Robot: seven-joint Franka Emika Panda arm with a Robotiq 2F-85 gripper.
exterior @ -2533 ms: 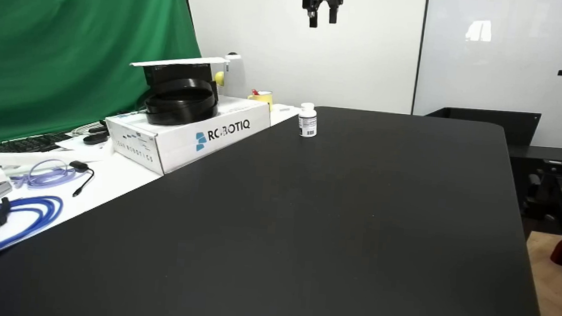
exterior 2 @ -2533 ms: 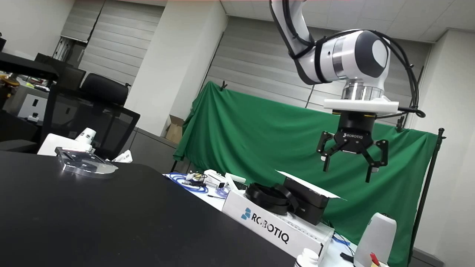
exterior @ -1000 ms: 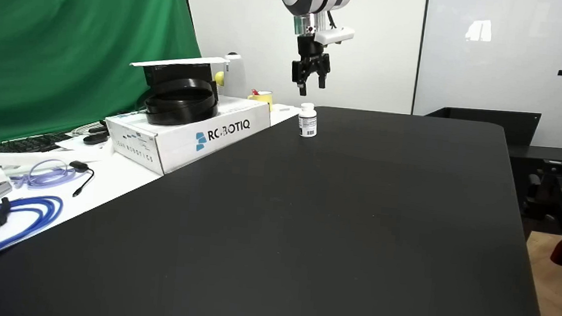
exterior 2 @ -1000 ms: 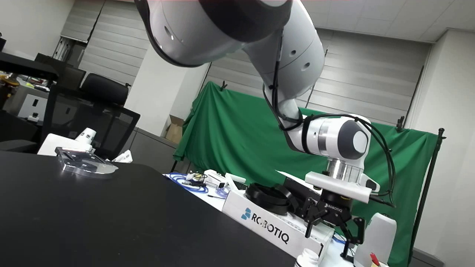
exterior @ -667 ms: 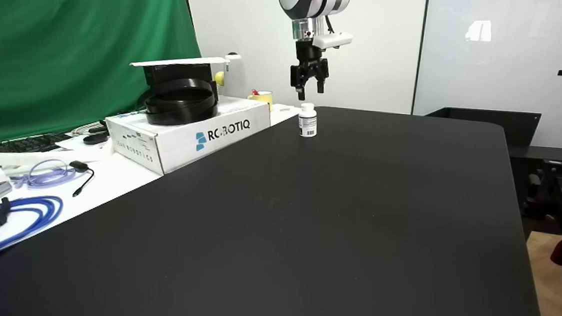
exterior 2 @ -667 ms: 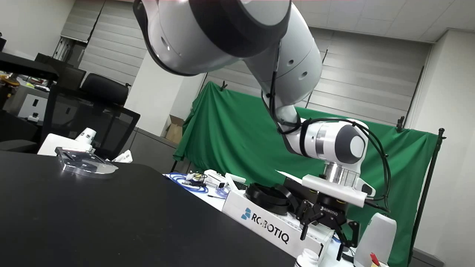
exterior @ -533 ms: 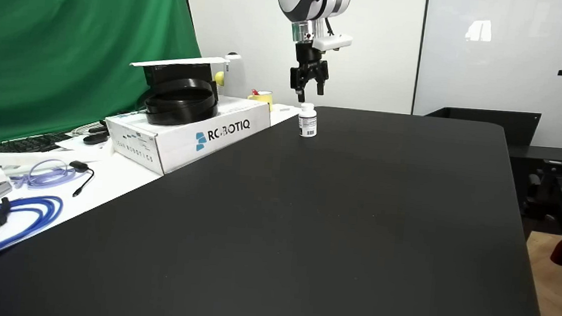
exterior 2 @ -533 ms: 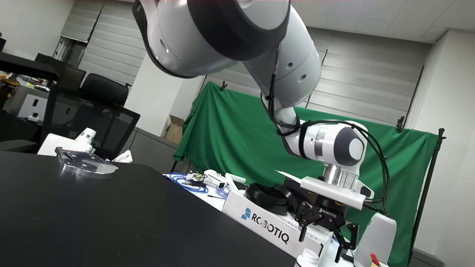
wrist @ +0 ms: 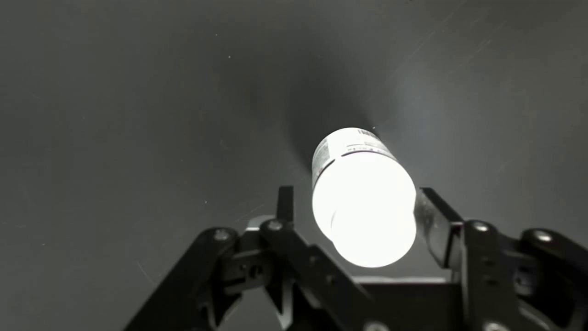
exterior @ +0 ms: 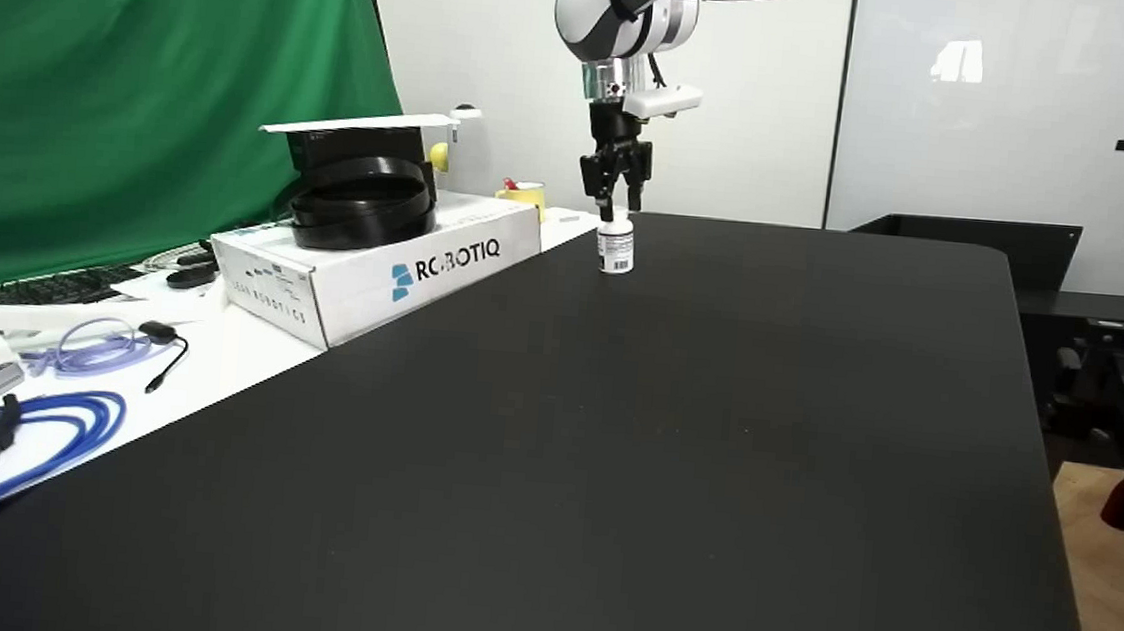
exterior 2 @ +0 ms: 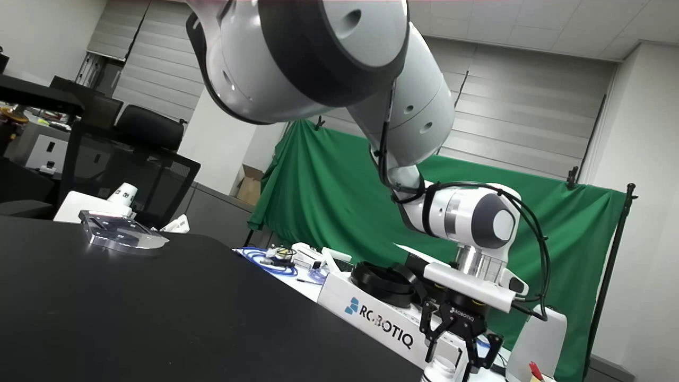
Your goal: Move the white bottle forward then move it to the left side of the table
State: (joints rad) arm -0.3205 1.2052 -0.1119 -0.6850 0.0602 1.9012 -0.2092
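Observation:
The white bottle (exterior: 616, 250) stands upright on the black table (exterior: 714, 418), near its far end beside the white box. In another exterior view only the bottle's top (exterior 2: 439, 370) shows at the lower edge. My gripper (exterior: 620, 212) points straight down over it, a finger on each side of the cap. From the wrist view, the bottle (wrist: 367, 197) lies between the jaws of my gripper (wrist: 356, 189). A clear gap separates it from the left finger (wrist: 285, 204). The right finger (wrist: 436, 225) is very near; whether it touches cannot be told. The jaws are part-way open.
A large white printed box (exterior: 379, 281) lines the table's edge, with black rings (exterior: 365, 205) on top. A yellow mug (exterior: 528, 196) and a white upright device (exterior 2: 538, 339) are near the bottle. A clear plate (exterior 2: 122, 233) lies on the table. Blue cables (exterior: 76, 438) lie off to the side.
My arm has come down from high above until the fingers straddle the bottle's cap. In the last half second the jaws have drawn closer together. The bottle stays in place.

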